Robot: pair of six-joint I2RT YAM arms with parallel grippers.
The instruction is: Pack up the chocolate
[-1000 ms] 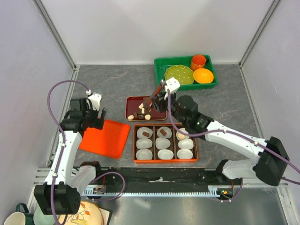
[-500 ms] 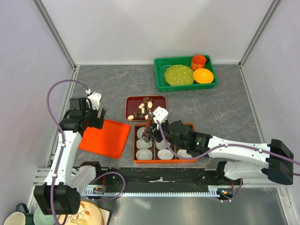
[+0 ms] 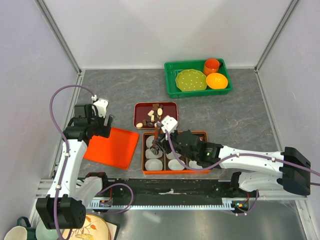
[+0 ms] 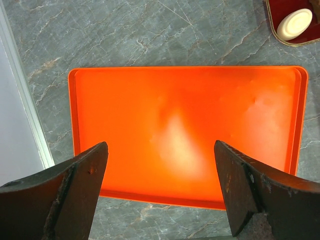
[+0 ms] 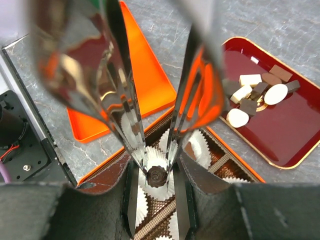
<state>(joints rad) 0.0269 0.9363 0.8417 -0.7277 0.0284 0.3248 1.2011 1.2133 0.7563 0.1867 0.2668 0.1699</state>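
My right gripper (image 3: 159, 144) is shut on metal tongs (image 5: 125, 95). The tong tips pinch a dark brown rosette chocolate (image 5: 157, 177) just over a white paper cup (image 5: 165, 187) in the left column of the orange box (image 3: 209, 161). The gripper also shows in the right wrist view (image 5: 156, 167). More chocolates, brown cubes and cream ovals (image 3: 151, 116), lie in the dark red tray (image 3: 171, 108) behind the box, also seen in the right wrist view (image 5: 250, 95). My left gripper (image 3: 102, 127) is open and empty above the orange lid (image 4: 185, 125).
A green basket (image 3: 170, 80) at the back right holds a green plate (image 3: 191, 79), an orange cup (image 3: 212, 65) and an orange bowl (image 3: 216, 80). The orange lid (image 3: 112, 146) lies left of the box. Grey walls close in on both sides.
My right arm has swung from the dark red tray down to the box's left column, carrying the brown chocolate in the tongs. The left arm has not moved.
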